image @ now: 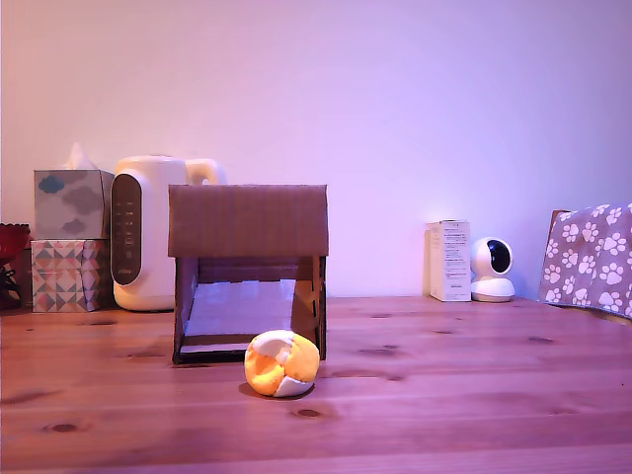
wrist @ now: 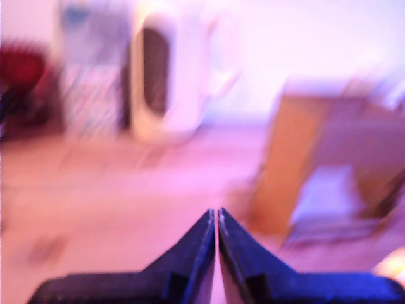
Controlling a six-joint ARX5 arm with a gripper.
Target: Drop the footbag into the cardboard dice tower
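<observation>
I see the orange-yellow and white stitched footbag (image: 281, 363) resting on the wood, just before the brown corrugated cardboard dice tower (image: 248, 221), which stands upright.

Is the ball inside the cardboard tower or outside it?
Outside. The footbag lies on the wooden table, in front of the cardboard dice tower, by the opening's corner on the exterior view's right.

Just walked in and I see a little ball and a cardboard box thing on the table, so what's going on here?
Nothing is being handled right now. The footbag lies on the wooden table, just in front of the cardboard dice tower near its open front. The arm is out of the exterior view. In the blurred wrist view the gripper looks shut and empty, with the tower off to one side. The drop is not yet done.
</observation>
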